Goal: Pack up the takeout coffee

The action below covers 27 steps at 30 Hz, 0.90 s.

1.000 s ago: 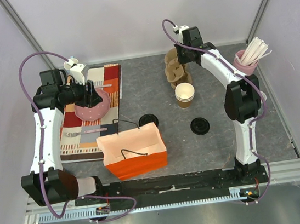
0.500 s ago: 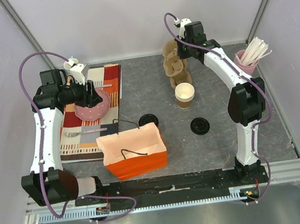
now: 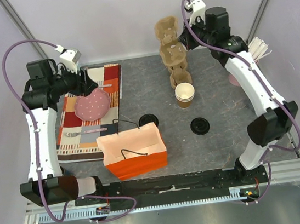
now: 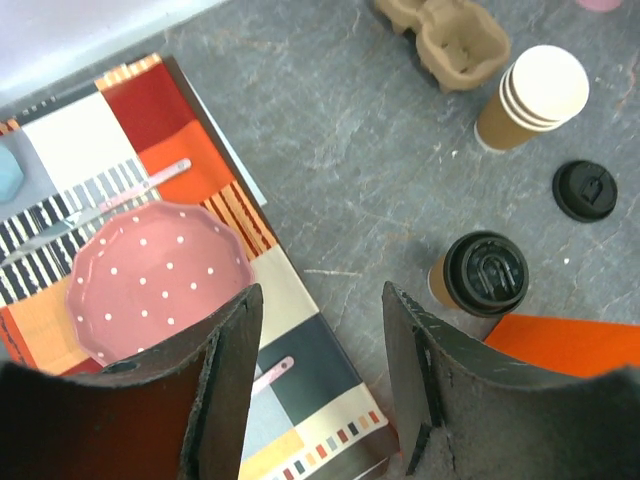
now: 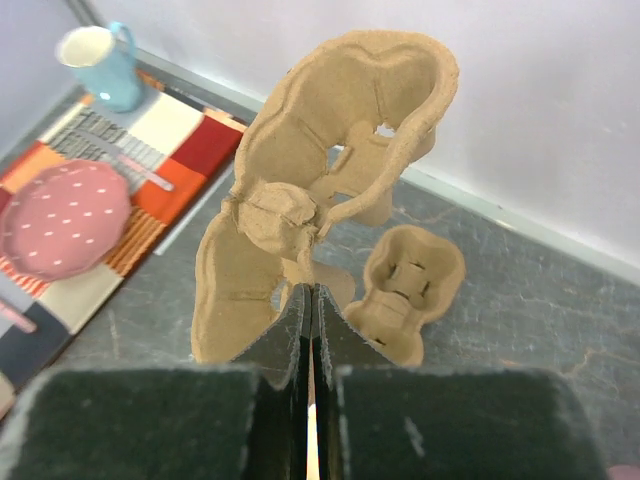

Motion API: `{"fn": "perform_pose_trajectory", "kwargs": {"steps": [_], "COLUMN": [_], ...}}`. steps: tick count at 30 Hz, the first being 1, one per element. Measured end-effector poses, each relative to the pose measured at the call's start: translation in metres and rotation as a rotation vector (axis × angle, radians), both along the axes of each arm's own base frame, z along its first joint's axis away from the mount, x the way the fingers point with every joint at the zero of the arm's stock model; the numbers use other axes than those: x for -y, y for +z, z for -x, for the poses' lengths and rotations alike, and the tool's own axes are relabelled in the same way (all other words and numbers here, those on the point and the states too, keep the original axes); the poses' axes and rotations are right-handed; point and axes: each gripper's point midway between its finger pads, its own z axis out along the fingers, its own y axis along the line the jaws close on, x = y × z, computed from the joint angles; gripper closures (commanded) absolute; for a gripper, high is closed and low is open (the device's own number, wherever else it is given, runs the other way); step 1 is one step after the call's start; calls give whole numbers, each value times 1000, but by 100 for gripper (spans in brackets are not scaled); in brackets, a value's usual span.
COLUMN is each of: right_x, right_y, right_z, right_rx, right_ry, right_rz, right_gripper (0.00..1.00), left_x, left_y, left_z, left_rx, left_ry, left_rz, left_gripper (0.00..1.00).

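The takeout coffee (image 4: 483, 275), a brown paper cup with a black lid, stands on the grey table just behind the orange bag (image 3: 134, 150); it also shows in the top view (image 3: 148, 120). My left gripper (image 4: 320, 380) is open and empty, held above the placemat's right edge, left of the coffee, and shows in the top view (image 3: 88, 81). My right gripper (image 5: 312, 300) is shut on a cardboard cup carrier (image 5: 320, 200), lifted off the table at the back (image 3: 167, 39). A second carrier (image 5: 410, 290) lies on the table below it.
A stack of lidless paper cups (image 3: 185, 93) stands mid-table, with a loose black lid (image 3: 200, 126) nearer the front. A pink dotted bowl (image 3: 92, 104) and cutlery lie on the striped placemat (image 3: 74, 144). A blue mug (image 5: 100, 65) stands far left. White straws (image 3: 258, 48) stand at the right.
My right gripper has lifted the cardboard carrier up off the table. My left gripper has risen from the pink bowl.
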Motion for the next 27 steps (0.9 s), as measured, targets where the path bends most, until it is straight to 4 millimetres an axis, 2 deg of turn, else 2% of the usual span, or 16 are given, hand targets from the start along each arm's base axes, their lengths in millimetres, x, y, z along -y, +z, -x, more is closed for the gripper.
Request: {"fn": "perform_pose_trajectory", "kwargs": {"steps": [4,6,15,21,23,27], "right_x": [-4,-7,-21,-28,-27,-27], "right_y": [33,42,55,63,62,56], "right_z": [36,55,137,197,220,241], "right_rx": [63,79,100,135,147,152], "right_ry": [87,126,309,463,516,572], "right_rz": [-27,-38,-85,-94,-91,-86], "right_gripper": [100,100,100,100,100,100], "left_x": [7,16,96,126,139,167], "left_y": [22,36,101,153,157,149], "left_z": [0,2,36,54,60,61], "left_rx": [40,63,183,283,283,238], "left_ry": [-5,-23,-231,-312,-347,-408], "left_rz": [25,41,101,148,161,173], "left_gripper": [39,34,23,17,14,11]}}
